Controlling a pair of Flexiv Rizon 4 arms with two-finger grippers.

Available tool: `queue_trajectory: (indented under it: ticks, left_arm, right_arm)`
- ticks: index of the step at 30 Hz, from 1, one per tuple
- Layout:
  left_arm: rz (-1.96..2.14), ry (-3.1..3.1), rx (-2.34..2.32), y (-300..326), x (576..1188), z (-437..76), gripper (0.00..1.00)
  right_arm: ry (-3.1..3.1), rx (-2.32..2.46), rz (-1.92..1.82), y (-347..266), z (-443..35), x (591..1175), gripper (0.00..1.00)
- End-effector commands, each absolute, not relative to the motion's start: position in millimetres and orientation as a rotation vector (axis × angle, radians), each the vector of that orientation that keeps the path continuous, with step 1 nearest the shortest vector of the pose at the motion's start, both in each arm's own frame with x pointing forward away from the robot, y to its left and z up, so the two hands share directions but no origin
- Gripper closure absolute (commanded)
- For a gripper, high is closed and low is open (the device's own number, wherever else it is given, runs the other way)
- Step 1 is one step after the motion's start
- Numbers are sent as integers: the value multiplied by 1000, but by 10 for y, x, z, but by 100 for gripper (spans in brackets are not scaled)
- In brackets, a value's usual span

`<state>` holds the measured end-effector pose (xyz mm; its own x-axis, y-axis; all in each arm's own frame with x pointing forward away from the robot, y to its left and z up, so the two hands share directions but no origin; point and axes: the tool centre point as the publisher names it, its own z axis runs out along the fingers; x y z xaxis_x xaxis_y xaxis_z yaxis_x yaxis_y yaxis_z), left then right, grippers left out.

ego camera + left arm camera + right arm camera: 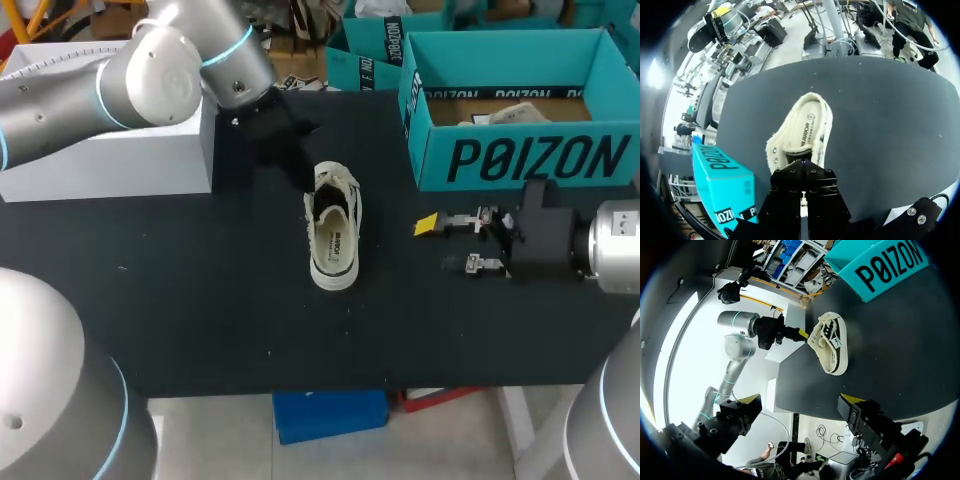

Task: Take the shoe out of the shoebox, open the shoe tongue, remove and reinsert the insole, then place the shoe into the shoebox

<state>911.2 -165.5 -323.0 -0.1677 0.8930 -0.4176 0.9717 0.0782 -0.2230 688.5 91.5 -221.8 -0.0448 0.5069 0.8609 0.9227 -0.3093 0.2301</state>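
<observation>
Standing on its sole on the black table (180,300): one cream low shoe (333,228), out of its box, heel toward the table's front edge, lace end toward the back. It is the reference for every entry below.

- **Left gripper (802,335):** at the shoe's lace end, entering low from beyond the toe. Its jaws are shut, and I read them as holding nothing. Likely reason for being there: the tongue has to be pulled up and forward to widen the mouth before anything can come out.
- **Insole (336,245):** flat inside the shoe, with the printed heel patch showing. It is not yet lifted.
- **Right gripper (440,244):** well apart from the shoe, on the side nearest the shoebox and level with the heel. Its fingers are spread wide and hold nothing. It appears parked there with an open line to the shoe's mouth, ready to take the insole.
- **Shoebox (520,160):** teal and lidless, farther from the shoe than the right gripper, with pale paper (500,115) inside. It seems kept close for the return.
- **White box (110,160):** on the far side of the shoe from the shoebox, under the left arm.

Obstructions, as judged:
- The left wrist overhangs the toe, so a second reach must come from the heel or the shoebox side.
- The laces cross the tongue and may resist the pull.
- With neither end held, the shoe may slide.
</observation>
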Motion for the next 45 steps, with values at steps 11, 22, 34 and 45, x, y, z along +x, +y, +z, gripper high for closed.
queue_trajectory:
  ticks: [11, 22, 34, 45]
  left_arm:
    - [-656, 2385, 1790, -724, 8793, -2703, 16]
    - [-851, 1708, 2562, -809, 8089, -2300, 0]
    - [-770, 1938, 2295, -584, 8192, -2386, 0]
    - [-770, 1938, 2295, -584, 8192, -2386, 0]
  right_arm:
    - [-1509, -1815, -1312, 918, -2218, 6887, 0]
    - [-1509, -1815, -1312, 918, -2218, 6887, 0]
    - [-1509, -1815, -1312, 918, -2218, 6887, 0]
    - [-1509, -1815, -1312, 918, -2218, 6887, 0]
